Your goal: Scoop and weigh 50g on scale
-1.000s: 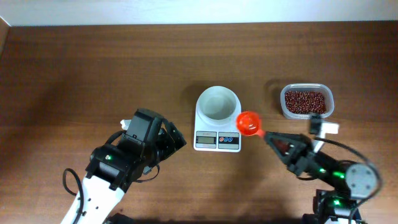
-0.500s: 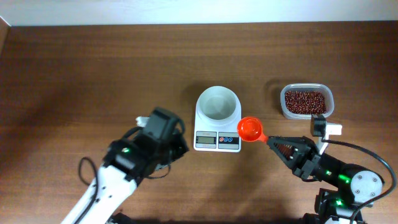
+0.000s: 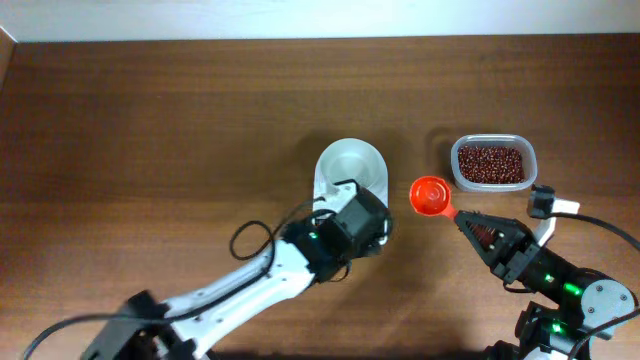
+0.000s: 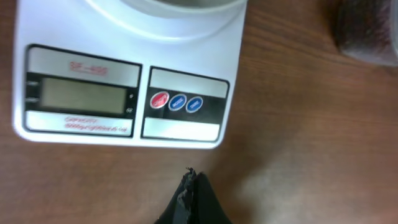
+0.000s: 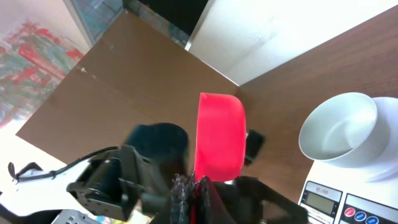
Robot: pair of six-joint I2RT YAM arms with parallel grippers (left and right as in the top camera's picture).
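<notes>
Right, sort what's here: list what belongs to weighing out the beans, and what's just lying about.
Job: scale, white bowl, red-brown beans, clear tub, orange scoop in the shut right gripper, shut left gripper in front of the scale.
Lying about: only the left arm's looped black cable.

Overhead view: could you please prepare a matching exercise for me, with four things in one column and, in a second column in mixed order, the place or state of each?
Things
1. round white bowl
2. clear plastic rounded-rectangle tub
3. orange plastic scoop
4. left arm's fingers

Places or states
A. closed, holding nothing, near the front edge of the small white digital scale
B. empty, standing on the scale
C. held by the right arm's fingers, between bowl and tub
D. holding tiny dark red-brown beans

Pairs: 1-B; 2-D; 3-C; 4-A
</notes>
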